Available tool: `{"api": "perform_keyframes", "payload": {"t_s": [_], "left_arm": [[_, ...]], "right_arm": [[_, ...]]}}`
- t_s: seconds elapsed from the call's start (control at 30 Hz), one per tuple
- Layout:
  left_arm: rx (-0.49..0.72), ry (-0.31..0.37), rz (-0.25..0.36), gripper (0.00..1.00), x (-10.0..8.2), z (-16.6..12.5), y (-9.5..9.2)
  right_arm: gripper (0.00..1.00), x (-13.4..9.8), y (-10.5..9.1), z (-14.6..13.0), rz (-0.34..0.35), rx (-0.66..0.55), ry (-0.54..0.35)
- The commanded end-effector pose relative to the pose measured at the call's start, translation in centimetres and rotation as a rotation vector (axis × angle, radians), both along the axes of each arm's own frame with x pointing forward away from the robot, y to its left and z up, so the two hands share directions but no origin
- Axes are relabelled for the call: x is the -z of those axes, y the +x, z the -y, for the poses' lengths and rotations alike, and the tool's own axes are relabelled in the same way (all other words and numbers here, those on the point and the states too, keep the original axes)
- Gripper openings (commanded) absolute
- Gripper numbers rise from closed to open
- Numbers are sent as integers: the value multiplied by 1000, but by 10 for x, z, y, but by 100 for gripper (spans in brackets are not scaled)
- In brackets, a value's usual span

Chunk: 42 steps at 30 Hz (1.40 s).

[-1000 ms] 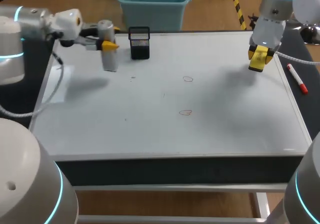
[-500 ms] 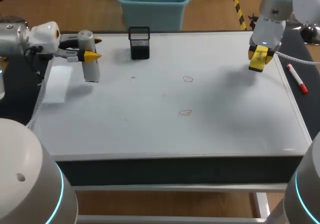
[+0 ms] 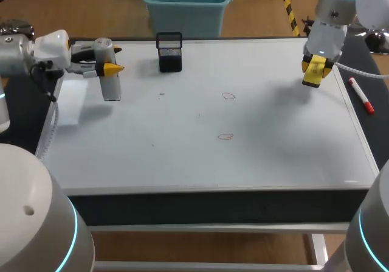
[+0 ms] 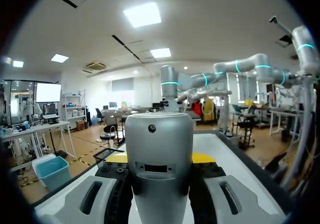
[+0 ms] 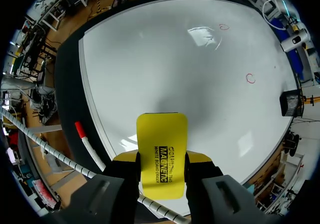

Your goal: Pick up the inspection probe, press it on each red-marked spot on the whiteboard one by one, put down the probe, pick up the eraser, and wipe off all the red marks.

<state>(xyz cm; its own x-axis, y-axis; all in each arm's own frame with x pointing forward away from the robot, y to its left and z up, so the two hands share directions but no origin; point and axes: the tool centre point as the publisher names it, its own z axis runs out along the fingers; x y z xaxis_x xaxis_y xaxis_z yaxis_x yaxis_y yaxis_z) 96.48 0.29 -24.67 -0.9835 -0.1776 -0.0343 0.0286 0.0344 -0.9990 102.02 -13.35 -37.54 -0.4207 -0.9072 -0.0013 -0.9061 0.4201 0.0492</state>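
Taking the whiteboard [image 3: 182, 162] as a dial with six o'clock at my near edge, the nearer red mark [image 3: 225, 136] sits just off centre toward five o'clock. The farther red mark [image 3: 228, 95] lies beyond it toward one o'clock. Both small loops are unwiped.

Out at three o'clock, off the board's rim, a red-capped marker [image 3: 360, 95] lies on the surface. At nine o'clock a white reflection lies by the left edge.

Toward two o'clock the right gripper [image 3: 317, 64] hangs above the board, its fingers clamped on the eraser [image 3: 313, 78]. The right wrist view shows the eraser [image 5: 161, 154] jutting out ahead of the fingers. I judge this grip leaves its far end free to meet the board. Parked well apart from both marks, it leaves the middle open for the other arm.

At ten o'clock the left gripper [image 3: 111, 69] reaches in sideways, fingers clamped on the upper body of the probe [image 3: 108, 84], which stands upright. The left wrist view shows the probe [image 4: 159, 174] filling the gap between the fingers. A side grip high up keeps the lower end free for pressing. I cannot tell whether that end touches the board. The probe is well apart from both marks.

Farthest, near eleven o'clock, stands a black mesh holder [image 3: 169, 53].
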Motion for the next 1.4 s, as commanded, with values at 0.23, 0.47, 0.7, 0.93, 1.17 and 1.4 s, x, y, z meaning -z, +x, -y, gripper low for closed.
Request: {"api": "perform_keyframes", "payload": {"t_s": [0.23, 0.47, 0.7, 0.93, 1.17, 1.4], "left_arm": [[-28, 2, 2, 0, -2, 1, -3], [-28, 2, 2, 0, -2, 1, -3], [-28, 2, 2, 0, -2, 1, -3], [-28, 2, 2, 0, -2, 1, -3], [-28, 2, 2, 0, -2, 1, -3], [-28, 2, 2, 0, -2, 1, -3]], "right_arm": [[0, -7, -35, -48, 44, -105, -42], [0, -13, -71, -84, 78, -150, -4], [0, -15, -91, -120, 98, -169, 34], [0, -18, -101, -152, 99, -218, 35], [0, -17, -109, -180, 89, -230, 38], [0, -9, -117, -209, 69, -242, 51]]}}
